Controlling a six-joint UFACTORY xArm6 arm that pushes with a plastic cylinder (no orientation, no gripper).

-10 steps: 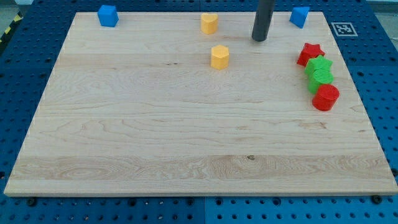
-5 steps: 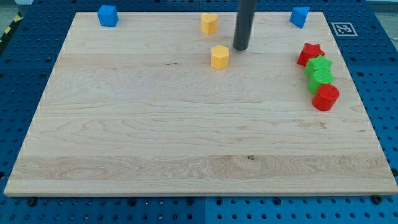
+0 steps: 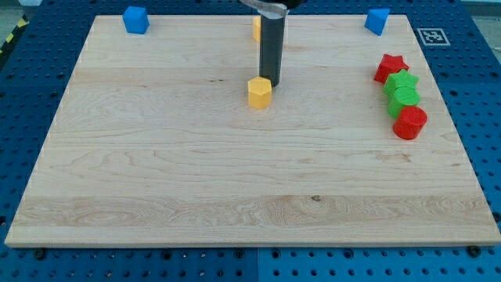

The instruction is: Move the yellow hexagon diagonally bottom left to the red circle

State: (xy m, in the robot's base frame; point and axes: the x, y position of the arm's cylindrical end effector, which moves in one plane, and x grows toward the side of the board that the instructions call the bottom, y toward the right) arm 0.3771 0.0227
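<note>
Camera view, the only one: wooden board [image 3: 156,172] on a blue perforated bench [image 3: 485,94], w/ a printed marker tag [image 3: 433,36] just off the board's top-right corner. My tip [image 3: 275,83] is the lower end of a dark upright rod coming down from the view's top; there is no gripper on this arm, so no open/closed state to report, just the rod. Tip sits touching (or as good as touching) the upper-right edge of the yellow hexagon [image 3: 260,92], which lies in the board's upper middle, a bit left of centre. A 2nd yellow block [image 3: 256,29] is at the top edge directly behind the rod, mostly hidden, shape can't be made out. Blue cube [image 3: 136,19] at the top-left corner, another blue block [image 3: 377,21] at the top right, looks triangular. On the view's right a tight chain of four runs down: red star [image 3: 390,67] on top, green star [image 3: 402,81] touching it below, then a rounder green block [image 3: 405,99] (shape unclear), then the red circle [image 3: 409,122] at the bottom of the chain, touching the green above it. Yellow hexagon is well apart from the red circle: it's far to the view's left and slightly higher than it, w/ bare wood between them.
</note>
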